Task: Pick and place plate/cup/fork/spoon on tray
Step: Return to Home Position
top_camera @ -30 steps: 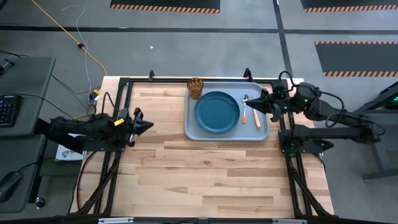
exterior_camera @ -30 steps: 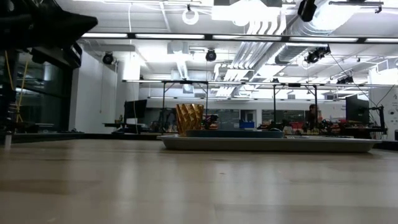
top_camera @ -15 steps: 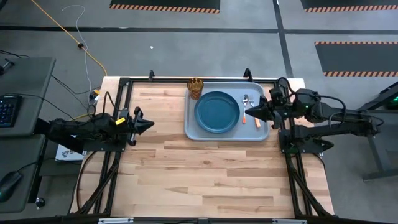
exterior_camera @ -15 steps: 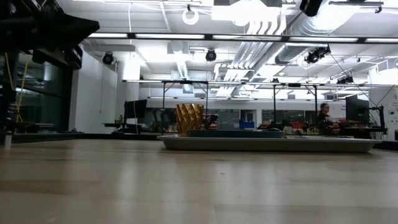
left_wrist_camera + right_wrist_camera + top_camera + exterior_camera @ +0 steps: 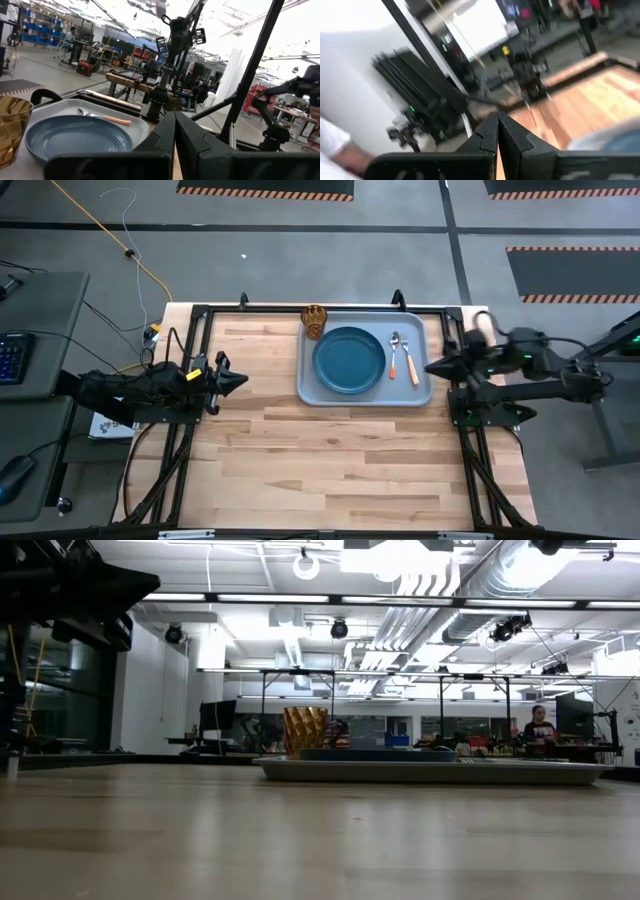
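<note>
The grey-blue tray lies at the table's far right and also shows in the low view. The teal plate lies on the tray. The amber cup stands in its far left corner. The spoon and the fork lie side by side on the tray, right of the plate. My right gripper is shut and empty at the tray's right rim. My left gripper is shut and empty over the table's left part, left of the tray.
A black frame runs along the table's far edge and down both sides. The wood of the table's middle and near part is bare. People move in the room beyond the table.
My right gripper has drawn back from above the spoon and fork, first a little toward the near edge, then toward the table's right edge, to the tray's right rim. The tableware has stayed in place.
</note>
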`<control>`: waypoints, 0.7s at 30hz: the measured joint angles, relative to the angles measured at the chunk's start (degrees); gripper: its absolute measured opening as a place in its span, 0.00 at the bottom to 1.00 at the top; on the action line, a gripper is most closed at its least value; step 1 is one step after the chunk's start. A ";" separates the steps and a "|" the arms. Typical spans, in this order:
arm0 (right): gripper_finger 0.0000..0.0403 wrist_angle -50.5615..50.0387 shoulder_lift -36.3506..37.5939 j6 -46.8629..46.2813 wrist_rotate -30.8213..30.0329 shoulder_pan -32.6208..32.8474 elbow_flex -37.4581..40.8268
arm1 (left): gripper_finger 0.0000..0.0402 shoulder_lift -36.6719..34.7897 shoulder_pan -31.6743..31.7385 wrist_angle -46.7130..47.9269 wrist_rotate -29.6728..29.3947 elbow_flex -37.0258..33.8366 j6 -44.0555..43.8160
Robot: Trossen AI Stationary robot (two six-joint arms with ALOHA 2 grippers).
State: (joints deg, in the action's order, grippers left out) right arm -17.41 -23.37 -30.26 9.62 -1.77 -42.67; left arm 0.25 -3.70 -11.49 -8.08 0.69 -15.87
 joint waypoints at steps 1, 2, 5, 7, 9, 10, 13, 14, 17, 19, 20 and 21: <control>0.00 0.92 1.85 -0.35 -0.30 0.37 1.05 | 0.00 0.00 0.00 0.00 0.00 0.00 -0.01; 0.00 2.38 3.29 -0.47 -0.51 0.81 2.64 | 0.00 0.00 0.00 0.00 0.00 0.00 0.01; 0.00 8.75 5.38 -0.28 0.31 2.53 10.56 | 0.00 0.00 0.00 0.02 0.00 0.00 0.01; 0.00 15.67 6.39 1.06 0.33 3.60 15.97 | 0.00 0.00 0.00 0.04 0.00 0.00 0.01; 0.00 20.80 7.68 2.47 -0.31 4.14 20.69 | 0.00 0.00 0.00 0.04 0.00 0.00 0.01; 0.00 22.84 8.37 3.17 -0.88 4.19 22.67 | 0.00 0.00 0.00 0.09 0.00 0.00 0.01; 0.00 25.43 11.42 3.53 -3.11 4.19 27.62 | 0.00 0.00 0.00 0.09 0.00 0.00 0.01; 0.00 25.98 12.69 3.92 -3.50 4.19 28.90 | 0.00 0.00 0.00 0.09 0.00 0.00 0.01; 0.00 26.69 17.24 4.87 -3.61 4.19 32.08 | 0.00 0.00 0.00 0.09 0.00 0.00 0.01; 0.00 27.18 20.31 5.46 -3.57 4.19 34.08 | 0.00 0.00 0.00 0.09 0.00 0.00 0.01; 0.00 27.20 21.80 5.73 -3.56 4.19 35.21 | 0.00 0.00 0.00 0.09 0.00 0.00 0.01; 0.00 27.38 23.07 5.95 -3.55 4.19 36.13 | 0.00 0.00 0.00 0.09 0.00 0.00 0.01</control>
State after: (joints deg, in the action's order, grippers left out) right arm 9.97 -0.30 -24.30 6.07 2.42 -6.55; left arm 0.25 -3.70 -11.40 -8.08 0.69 -15.86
